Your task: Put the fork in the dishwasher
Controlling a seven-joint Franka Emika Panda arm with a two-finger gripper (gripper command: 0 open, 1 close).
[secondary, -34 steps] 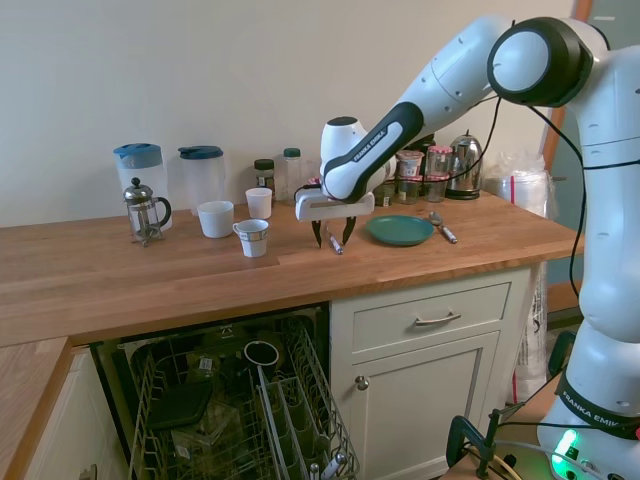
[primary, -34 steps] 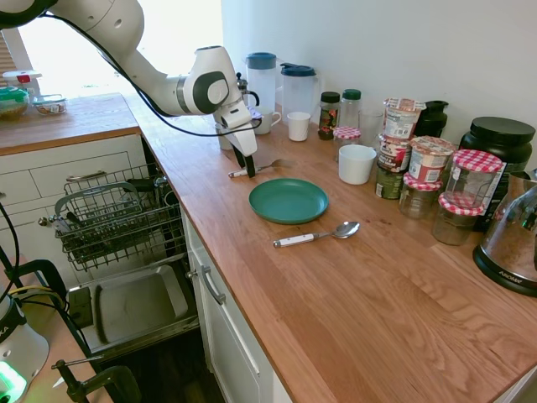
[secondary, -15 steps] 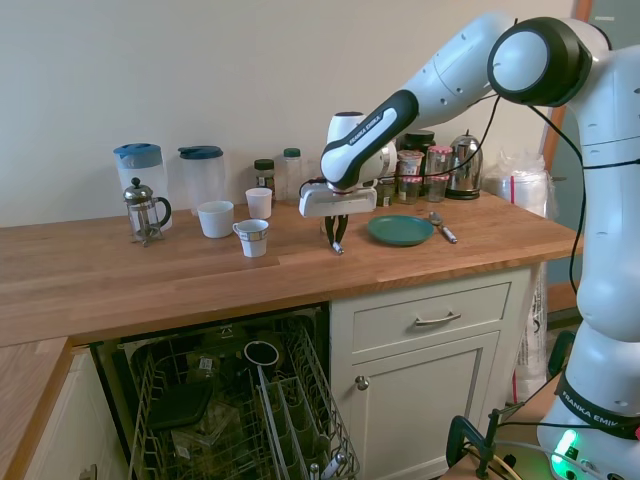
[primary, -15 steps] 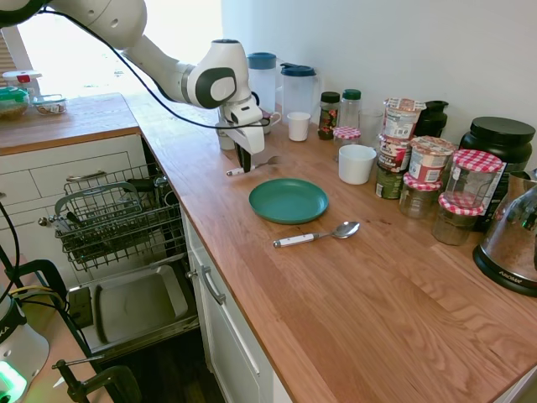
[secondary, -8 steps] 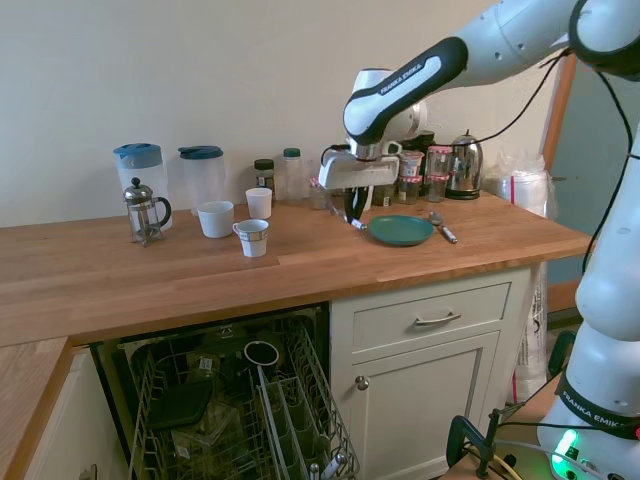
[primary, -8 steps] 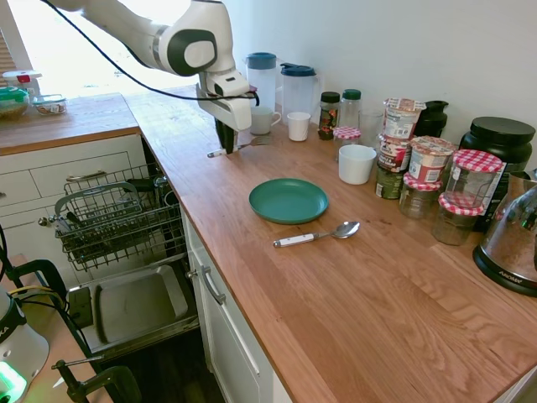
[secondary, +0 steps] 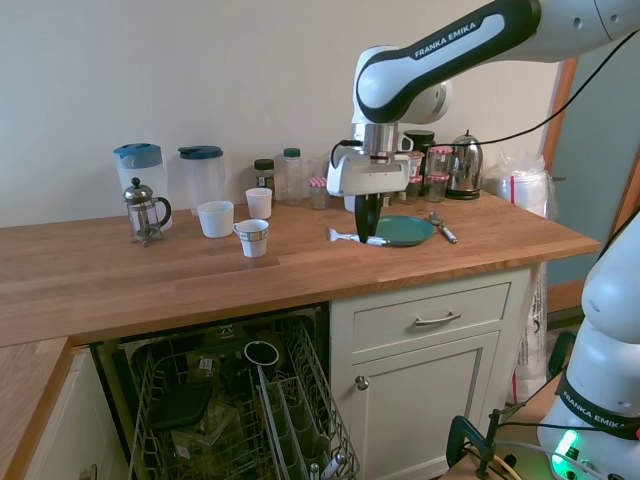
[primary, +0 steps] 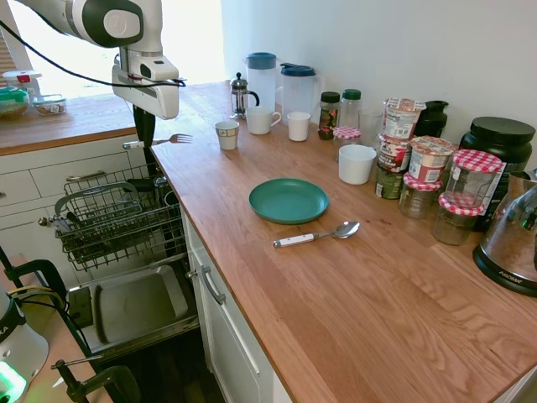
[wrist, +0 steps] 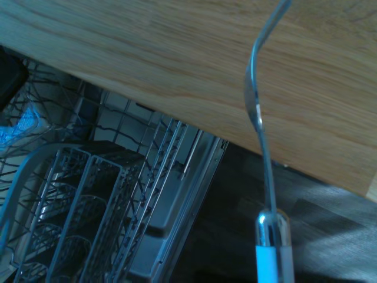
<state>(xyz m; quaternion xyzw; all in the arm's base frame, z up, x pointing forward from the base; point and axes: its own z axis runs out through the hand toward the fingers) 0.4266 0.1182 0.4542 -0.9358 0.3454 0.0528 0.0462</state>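
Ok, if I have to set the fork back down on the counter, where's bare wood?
Bare wood lies along the countertop's front edge below the spoon, and between the green plate and the paper cup. The back wall is crowded with jars and pitchers.

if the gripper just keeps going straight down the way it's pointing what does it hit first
Probably the countertop's front edge. The gripper points down, holding the fork level near the countertop edge. Depth is unclear, so it might clip that edge instead.

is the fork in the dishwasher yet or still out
Still out: the gripper holds the fork level in the air, to the side of the pulled-out dishwasher rack.
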